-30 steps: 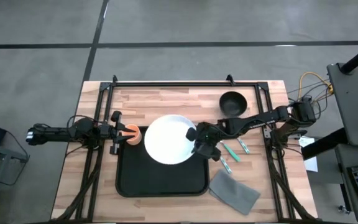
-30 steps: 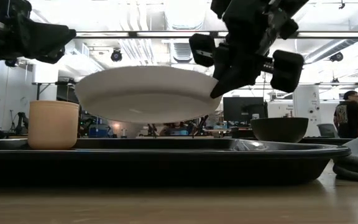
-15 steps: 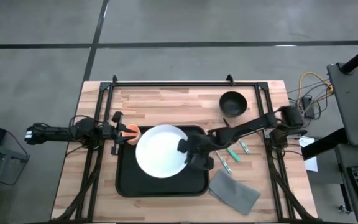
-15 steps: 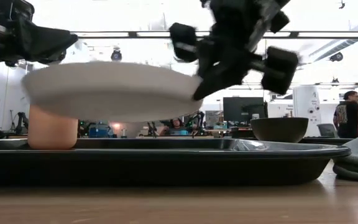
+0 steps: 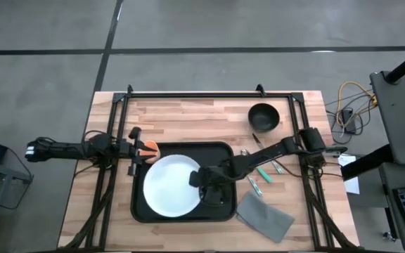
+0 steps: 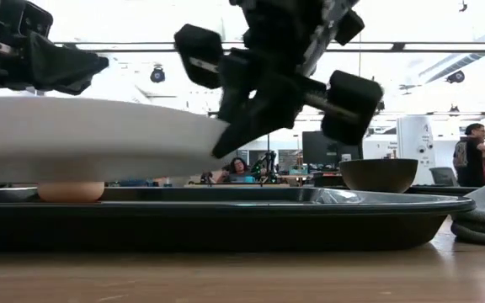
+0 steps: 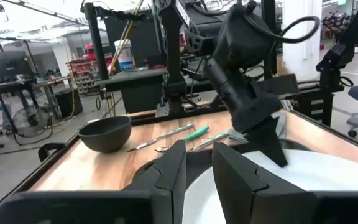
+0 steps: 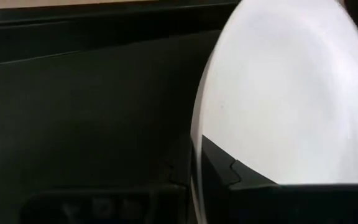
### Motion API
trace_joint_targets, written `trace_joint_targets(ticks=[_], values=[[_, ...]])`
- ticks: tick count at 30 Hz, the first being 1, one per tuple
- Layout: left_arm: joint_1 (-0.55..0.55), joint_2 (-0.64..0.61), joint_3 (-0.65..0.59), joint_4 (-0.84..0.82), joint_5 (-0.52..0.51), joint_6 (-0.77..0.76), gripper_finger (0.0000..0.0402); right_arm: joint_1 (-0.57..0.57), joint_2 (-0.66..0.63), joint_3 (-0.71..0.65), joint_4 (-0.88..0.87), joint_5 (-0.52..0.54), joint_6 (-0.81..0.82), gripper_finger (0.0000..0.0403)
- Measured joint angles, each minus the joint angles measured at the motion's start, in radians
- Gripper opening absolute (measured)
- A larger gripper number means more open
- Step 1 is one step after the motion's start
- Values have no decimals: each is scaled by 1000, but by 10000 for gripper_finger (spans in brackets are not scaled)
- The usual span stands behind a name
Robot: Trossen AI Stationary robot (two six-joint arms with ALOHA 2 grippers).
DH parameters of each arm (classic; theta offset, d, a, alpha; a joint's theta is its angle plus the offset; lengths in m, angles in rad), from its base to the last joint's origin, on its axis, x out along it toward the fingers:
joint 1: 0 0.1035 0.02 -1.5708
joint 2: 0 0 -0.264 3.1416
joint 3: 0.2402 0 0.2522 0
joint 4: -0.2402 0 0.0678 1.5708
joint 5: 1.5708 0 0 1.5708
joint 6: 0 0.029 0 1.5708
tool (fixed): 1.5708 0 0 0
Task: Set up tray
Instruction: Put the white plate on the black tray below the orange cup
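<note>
The black tray [image 5: 181, 219] lies on the wood table, seen edge-on in the low view [image 6: 310, 219]. A round white plate [image 5: 166, 186] hangs low over the tray's left-middle [image 6: 82, 139]. My right gripper [image 5: 197, 181] is shut on the plate's right edge [image 6: 226, 139]. A small orange cup [image 5: 149, 147] stands on the tray's far-left corner, half hidden behind the plate in the low view [image 6: 70, 192]. My left gripper [image 5: 138, 147] waits raised above and just left of the cup [image 6: 82, 67], with a narrow gap between its fingers [image 7: 199, 162], touching nothing. My right gripper pinches the plate's rim [image 8: 196, 143] on the side toward the table's right, one finger [image 8: 229, 174] over the rim and the other under it. It comes slanting down from the right. The plate is lifted clear, about level, just above the tray's rim.
Right of the tray on the wood lie green-handled cutlery [image 5: 262, 172], a black bowl [image 5: 264, 116] toward the far edge, and a grey folded cloth [image 5: 264, 216] at the near right. People show in the room beyond the table [image 6: 474, 143].
My right gripper has carried the plate from over the tray's far edge toward the near-left and lower, still shut on its rim. The plate now hangs over the tray's left-middle, close above it, and covers most of the cup in the low view.
</note>
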Motion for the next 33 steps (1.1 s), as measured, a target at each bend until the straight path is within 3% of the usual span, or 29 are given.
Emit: trace_joint_targets(ticks=[11,33], values=[[0,62,0,-1,0,0,62,-2,98,97,32,1,-5,8],[0,156,0,-8,0,0,62,-2,136,119,85,-2,4,8]])
